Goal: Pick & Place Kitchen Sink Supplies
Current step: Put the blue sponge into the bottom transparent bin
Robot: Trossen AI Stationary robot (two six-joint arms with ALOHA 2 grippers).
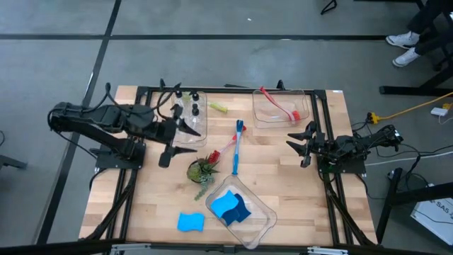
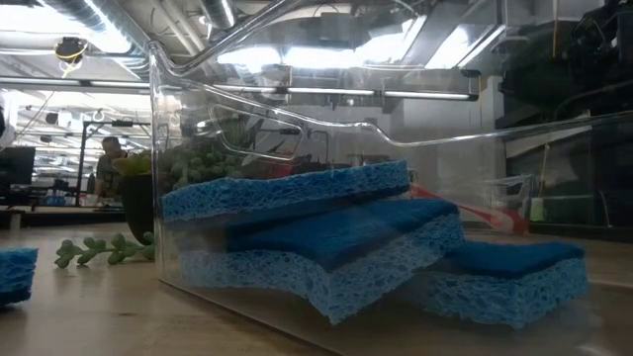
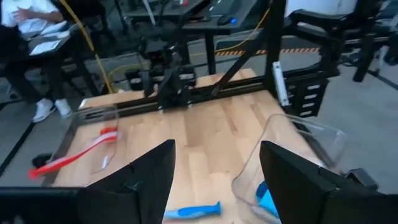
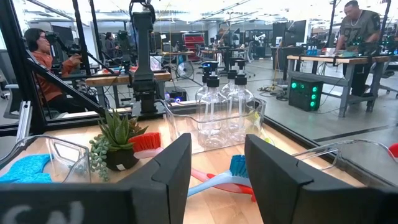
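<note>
- I see the wooden table (image 1: 283, 177) under both arms, with three clear bins on it.
- My left arm reaches in from the left side; its left gripper (image 1: 182, 129) hovers by the far-left bin (image 1: 200, 122), fingers (image 3: 143, 180) spread wide with nothing between them.
- My right arm waits at the right edge; the right gripper (image 1: 301, 142) sits just in front of the far-right bin (image 1: 263, 113), jaws partly apart and empty in its wrist view.
- The near bin (image 1: 262, 216) holds stacked blue sponges (image 1: 231, 207); in the low view I count three sponge layers inside.
- The far-left bin holds clear pump bottles (image 4: 222, 102) standing upright.
- A red brush (image 1: 279, 106) lies inside the far-right bin.
- A blue brush (image 1: 237, 147) lies on the table between the bins, crossing a red-handled brush (image 1: 225, 149) beside the potted plant (image 1: 202, 170).
- One loose sponge (image 1: 190, 222) rests on the table, just left of the near bin.
- A yellow-green brush (image 1: 217, 108) lies just beside the far-left bin's right wall.
</note>
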